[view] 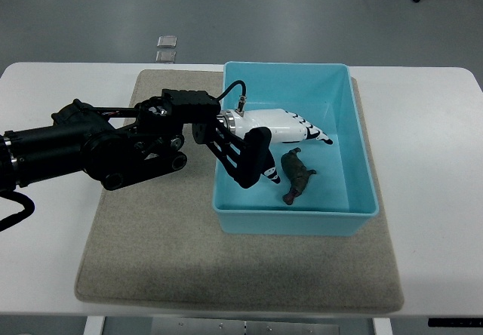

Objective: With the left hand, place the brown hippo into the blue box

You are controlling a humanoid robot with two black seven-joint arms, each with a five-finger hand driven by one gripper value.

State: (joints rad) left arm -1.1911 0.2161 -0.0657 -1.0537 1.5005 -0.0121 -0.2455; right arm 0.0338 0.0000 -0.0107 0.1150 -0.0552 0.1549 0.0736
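The brown hippo [297,175] is seen lying on the floor of the blue box [362,161], toward the near wall, apparently on its side with its length running from the box's middle toward the front. It is not held by anything. The left hand [290,135] is reached in over the box's left wall, with its white fingers [306,130] stretched out and relaxed above the box floor, nothing being gripped between them; the black thumb part is hung down just beside the hippo, and no contact can be made out. The right hand is not shown anywhere.

The box is set on a grey mat [151,252], which is laid on a white table [430,124].

The hippo is judged to be a small moulded toy: light, stiff, unlikely to be damaged by a short drop, and probably a little slick on its rounded back. Should it need to be taken up again, the thick middle of the body is judged the best place, pinched across its width, since the legs and head are thin and would let it swivel. With the toy inside the box, the placing is judged complete or nearly so.
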